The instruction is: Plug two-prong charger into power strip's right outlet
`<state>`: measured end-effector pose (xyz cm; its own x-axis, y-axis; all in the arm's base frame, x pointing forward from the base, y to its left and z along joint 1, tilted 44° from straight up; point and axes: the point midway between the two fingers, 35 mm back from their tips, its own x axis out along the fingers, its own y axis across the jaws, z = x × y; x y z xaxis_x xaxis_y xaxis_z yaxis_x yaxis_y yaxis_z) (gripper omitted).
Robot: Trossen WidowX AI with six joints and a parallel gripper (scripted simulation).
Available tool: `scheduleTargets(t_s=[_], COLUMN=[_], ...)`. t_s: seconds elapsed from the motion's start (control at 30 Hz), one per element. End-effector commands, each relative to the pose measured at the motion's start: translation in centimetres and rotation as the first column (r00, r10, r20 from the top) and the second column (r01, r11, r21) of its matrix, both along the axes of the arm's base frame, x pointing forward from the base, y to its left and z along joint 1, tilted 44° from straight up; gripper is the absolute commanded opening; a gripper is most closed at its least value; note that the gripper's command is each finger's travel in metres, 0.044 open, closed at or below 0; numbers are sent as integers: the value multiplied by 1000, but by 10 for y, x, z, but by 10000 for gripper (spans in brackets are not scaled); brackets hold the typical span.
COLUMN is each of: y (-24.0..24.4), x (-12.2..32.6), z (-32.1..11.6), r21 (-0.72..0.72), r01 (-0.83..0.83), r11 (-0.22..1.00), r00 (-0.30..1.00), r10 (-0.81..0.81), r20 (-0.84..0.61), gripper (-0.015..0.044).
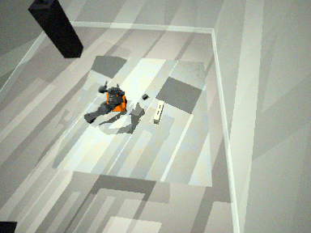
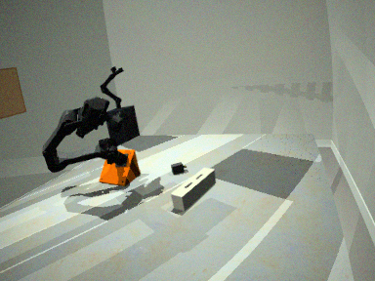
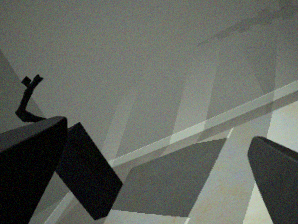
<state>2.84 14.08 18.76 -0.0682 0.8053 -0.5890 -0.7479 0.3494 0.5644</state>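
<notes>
The small black charger (image 1: 145,97) (image 2: 178,168) lies on the floor surface between the arm's orange base and the power strip, with its small prongs toward the strip side in the exterior view. The white power strip (image 1: 158,115) (image 2: 195,191) lies flat, its slotted outlets facing up. My gripper (image 3: 161,137) is open, its two fingers wide apart with nothing between them in the wrist view. It is raised near the base, away from charger and strip. Neither shows in the wrist view. The slot details are too small to tell.
The orange base (image 1: 121,108) (image 2: 113,171) stands left of the charger. A tall black block (image 1: 57,30) (image 2: 124,126) (image 3: 90,172) stands behind the arm, with a thin dark jointed shape above it in the exterior view. A brown panel (image 2: 11,93) is at the far left.
</notes>
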Motion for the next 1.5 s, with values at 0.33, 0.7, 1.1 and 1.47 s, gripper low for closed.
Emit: scheduleTargets(t_s=[0.33,0.7,1.1,1.47], y=[-1,-3,-6,-10], x=[20,43,67,88], z=[-8,-19,-34,-49], r21=[-111,-242,-382,-505], r01=[48,91,123,142], r11=[993,966,916,851], r00=[998,992,982,972], r10=[-52,-110,-168,-215], r20=[-35,-64,-85,-90], gripper=[440,440,440,440])
